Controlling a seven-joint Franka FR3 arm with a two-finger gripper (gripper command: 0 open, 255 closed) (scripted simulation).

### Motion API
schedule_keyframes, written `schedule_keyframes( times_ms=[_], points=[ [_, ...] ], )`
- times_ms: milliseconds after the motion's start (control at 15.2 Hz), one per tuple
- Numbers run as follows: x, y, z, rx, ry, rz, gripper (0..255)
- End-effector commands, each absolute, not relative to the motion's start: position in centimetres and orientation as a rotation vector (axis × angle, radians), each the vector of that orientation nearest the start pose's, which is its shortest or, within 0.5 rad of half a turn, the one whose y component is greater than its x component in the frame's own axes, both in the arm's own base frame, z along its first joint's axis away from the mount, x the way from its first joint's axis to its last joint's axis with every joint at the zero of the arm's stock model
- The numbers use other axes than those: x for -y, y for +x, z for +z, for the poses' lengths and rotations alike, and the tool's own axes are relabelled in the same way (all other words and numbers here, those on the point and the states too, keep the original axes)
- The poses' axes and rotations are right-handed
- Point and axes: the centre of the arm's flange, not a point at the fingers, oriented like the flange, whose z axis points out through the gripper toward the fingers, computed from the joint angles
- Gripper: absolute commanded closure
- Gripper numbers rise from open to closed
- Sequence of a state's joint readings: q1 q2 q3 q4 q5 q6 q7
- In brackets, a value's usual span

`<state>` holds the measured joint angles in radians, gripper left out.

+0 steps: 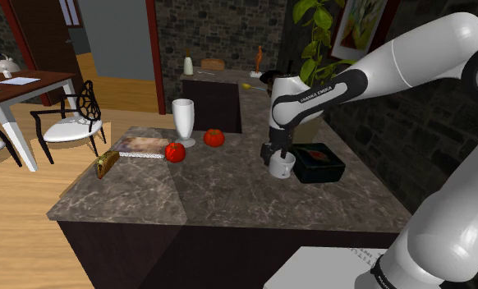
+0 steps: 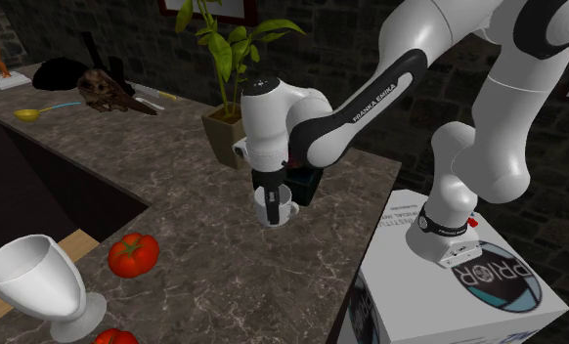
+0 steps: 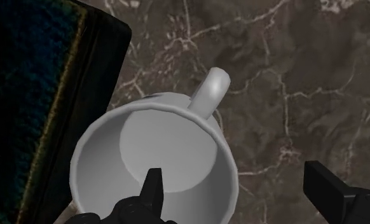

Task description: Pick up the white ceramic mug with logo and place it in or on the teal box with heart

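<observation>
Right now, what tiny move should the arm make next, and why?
Probably shut the jaws. They stand open astride the wall of the mug: one finger inside, the other outside. The mug stands upright on the counter beside the box, not yet gripped, so it cannot be lifted until they close.

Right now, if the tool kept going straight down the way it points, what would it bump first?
Probably the white mug. The open tool hangs right above it, with one finger over its inside and the other outside the rim, over the marble counter. Depth is hard to judge.
</observation>
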<state>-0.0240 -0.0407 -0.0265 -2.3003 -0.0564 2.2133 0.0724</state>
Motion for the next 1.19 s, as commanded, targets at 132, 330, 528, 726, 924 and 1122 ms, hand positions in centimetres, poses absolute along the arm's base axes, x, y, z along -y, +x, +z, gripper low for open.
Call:
schedule_keyframes(
  times_ms=[132,330,528,726,924,1122],
  points=[
    [2.9,50.0,34.0,-0.14,-3.181,0.072,0],
    [3.0,50.0,33.2,-0.14,-3.181,0.072,0],
    [3.0,50.0,33.2,-0.14,-3.181,0.072,0],
    [3.0,50.0,33.2,-0.14,-3.181,0.072,0],
    [3.0,50.0,33.2,-0.14,-3.181,0.072,255],
    [3.0,50.0,33.2,-0.14,-3.181,0.072,255]
  ],
)
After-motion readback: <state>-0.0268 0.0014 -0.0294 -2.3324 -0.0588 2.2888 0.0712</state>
